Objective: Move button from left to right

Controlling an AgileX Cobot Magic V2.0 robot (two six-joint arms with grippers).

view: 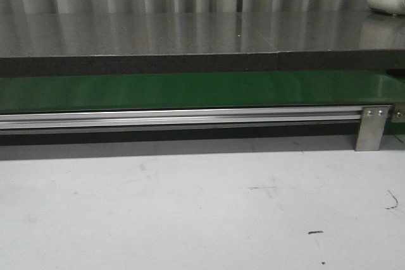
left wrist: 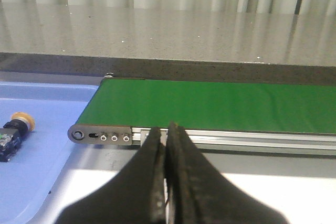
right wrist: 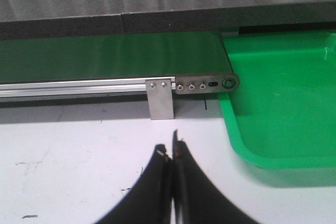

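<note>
The button (left wrist: 13,135), orange-yellow cap on a black body, lies on its side in a blue tray (left wrist: 47,150) at the left end of the green belt (left wrist: 220,106). My left gripper (left wrist: 166,129) is shut and empty, held over the white table in front of the belt's rail, well apart from the button. In the right wrist view my right gripper (right wrist: 170,148) is also shut with nothing in it, above the white table near the belt's right end. Neither gripper nor the button shows in the front view.
A green tray (right wrist: 283,108) sits past the right end of the belt (right wrist: 115,56). An aluminium rail (view: 183,118) with a metal bracket (view: 372,127) runs along the belt's front. Behind the belt (view: 190,90) is a grey counter (view: 190,33).
</note>
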